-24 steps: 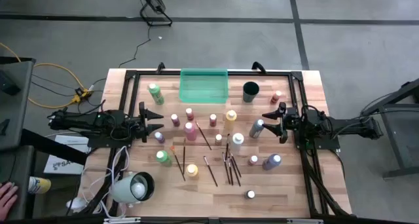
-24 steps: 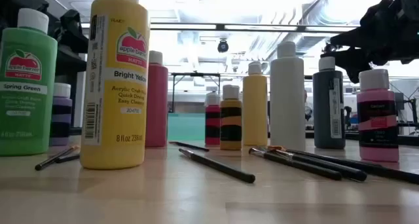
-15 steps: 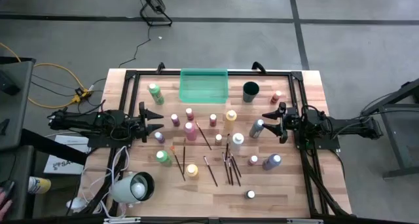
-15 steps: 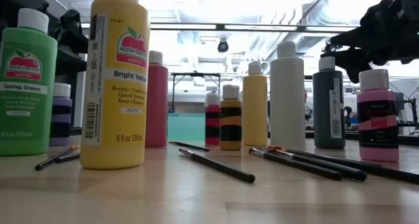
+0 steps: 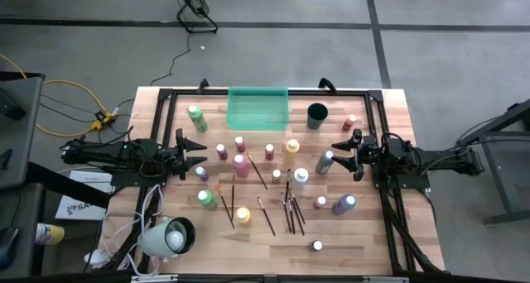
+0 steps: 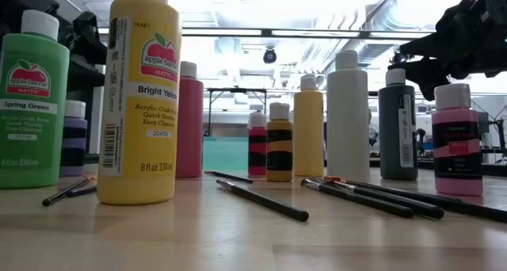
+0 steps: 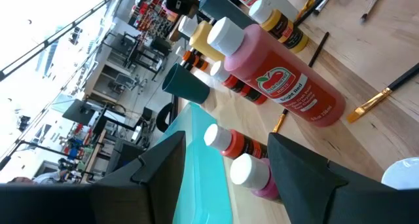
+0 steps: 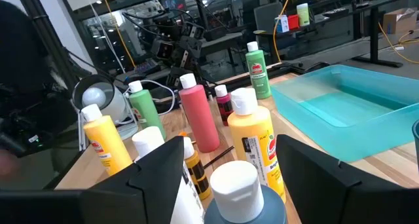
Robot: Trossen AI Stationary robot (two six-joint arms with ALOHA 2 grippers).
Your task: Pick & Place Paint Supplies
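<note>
Many paint bottles stand upright on the wooden table (image 5: pixel 373 233), among them a green one (image 5: pixel 196 117), a big pink one (image 5: pixel 240 164) and a grey one (image 5: pixel 325 161). Several thin dark paintbrushes (image 5: pixel 290 208) lie flat toward the near edge. My left gripper (image 5: pixel 201 151) hovers open at the table's left, level, pointing at the bottles; small red and pink bottles (image 7: pixel 252 175) show beyond its fingers. My right gripper (image 5: pixel 338 155) hovers open at the right, with the grey bottle's white cap (image 8: pixel 236 188) showing between its fingers, apart from them.
A translucent green tray (image 5: pixel 257 107) and a dark round cup (image 5: pixel 317 116) stand at the far edge. A white lamp-like object (image 5: pixel 170 237) sits at the near left corner. A black frame (image 5: pixel 166 109) borders the table. Bare wood lies near the front right.
Neither arm nor any of the supplies has moved. A person's hand over the dark stand beyond the table's near left corner has drawn out of the high view.
</note>
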